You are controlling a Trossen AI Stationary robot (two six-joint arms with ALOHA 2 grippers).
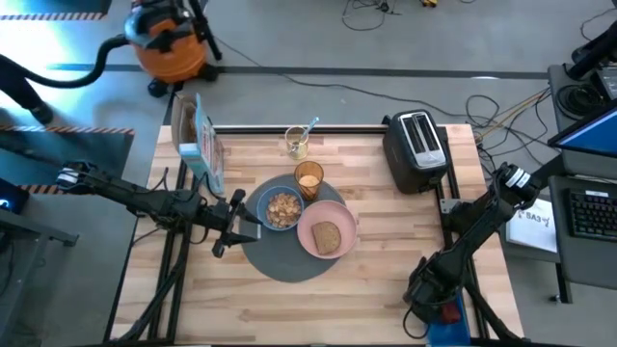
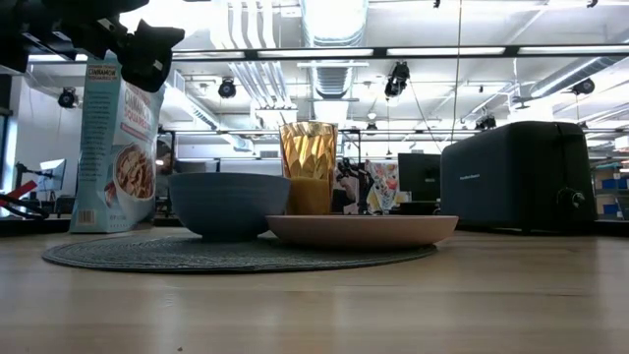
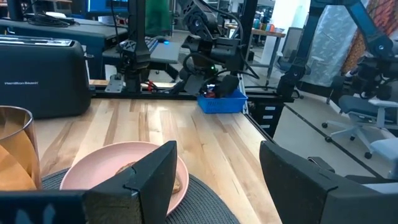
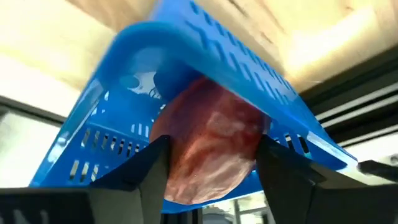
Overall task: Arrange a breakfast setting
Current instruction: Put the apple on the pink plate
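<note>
Red food piece (image 4: pixel 208 146) in blue basket, between right gripper's (image 4: pixel 211 180) parted fingers; left gripper (image 3: pixel 214 180) open — empty.

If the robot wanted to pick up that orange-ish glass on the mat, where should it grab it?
Probably around the amber tumbler's upper wall, coming down from above. It stands upright with straight faceted sides, but the blue bowl and pink plate crowd its base, so a low sideways approach looks blocked.
</note>
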